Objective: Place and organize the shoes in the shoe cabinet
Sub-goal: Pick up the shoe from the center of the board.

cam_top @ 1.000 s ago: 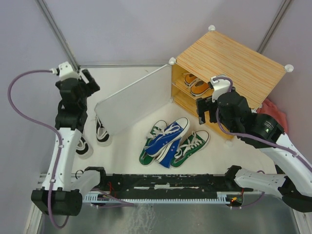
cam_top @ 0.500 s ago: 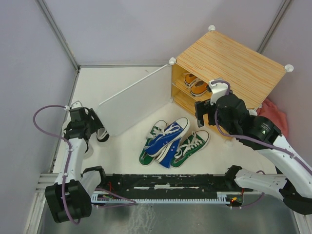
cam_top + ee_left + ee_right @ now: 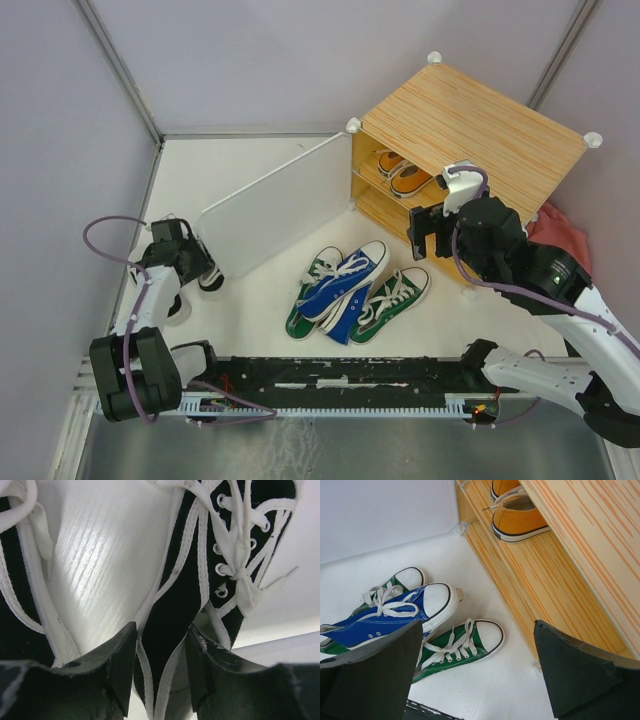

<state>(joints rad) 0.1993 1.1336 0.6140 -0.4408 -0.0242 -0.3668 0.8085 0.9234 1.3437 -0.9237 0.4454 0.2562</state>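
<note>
My left gripper (image 3: 200,266) is low at the left, beside the cabinet's open door (image 3: 270,205). In the left wrist view its fingers (image 3: 161,630) stand close on either side of a black shoe's (image 3: 180,590) side wall, closing on it. That black shoe (image 3: 211,280) lies by the door; its mate (image 3: 172,306) lies nearer the left wall. My right gripper (image 3: 425,232) is open and empty, held above the floor before the shoe cabinet (image 3: 470,120). Orange shoes (image 3: 408,180) sit on the upper shelf (image 3: 517,520). Blue (image 3: 345,280) and green shoes (image 3: 395,300) lie piled mid-floor.
The cabinet's lower shelf (image 3: 545,595) shows bare striped wood. A pink cloth (image 3: 560,228) lies right of the cabinet. Purple walls close in the left and back. The arms' black rail (image 3: 330,375) runs along the near edge.
My left arm dropped from high at the back left down to the black shoe by the door. My right gripper drifted slightly right.
</note>
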